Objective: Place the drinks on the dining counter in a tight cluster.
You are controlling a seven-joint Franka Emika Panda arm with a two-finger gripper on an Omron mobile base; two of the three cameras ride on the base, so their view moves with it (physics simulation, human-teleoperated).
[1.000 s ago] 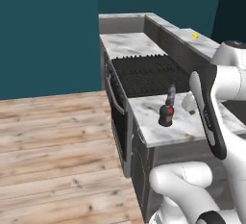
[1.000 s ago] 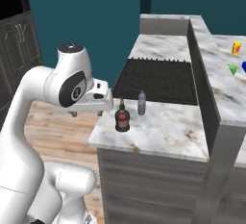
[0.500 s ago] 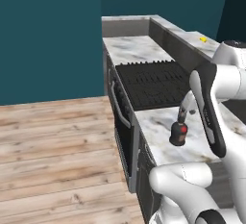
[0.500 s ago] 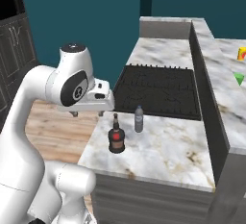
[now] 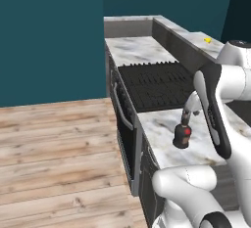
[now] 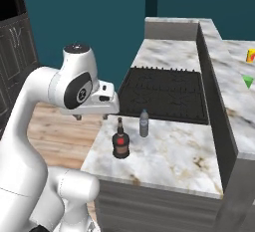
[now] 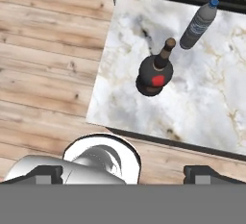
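Two drinks stand on the marble worktop (image 6: pixel 174 151) beside the black stove (image 6: pixel 164 89): a squat dark brown bottle with a red label (image 6: pixel 120 141) (image 7: pixel 154 74) (image 5: pixel 182 135) and a slim grey-clear water bottle (image 6: pixel 144 123) (image 7: pixel 198 23) a little behind it. My gripper (image 6: pixel 92 117) (image 7: pixel 126 174) hangs open and holds nothing, out past the worktop's near corner, above the wooden floor, pointing down. The dining counter (image 6: pixel 236 101) (image 5: pixel 195 37) is the marble slab beyond the raised grey ledge (image 6: pixel 214 91).
A green cup (image 6: pixel 247 80) and a yellow-orange cup (image 6: pixel 250 55) (image 5: pixel 208 40) stand on the dining counter. Wooden floor (image 5: pixel 59 148) spreads to the left of the cabinets, up to a teal wall behind them. The oven handle (image 5: pixel 121 107) juts out below the stove.
The whole picture has shifted, so the base has driven along the worktop and the bottles now sit nearer. The gripper stays open and nothing on the worktop has been moved.
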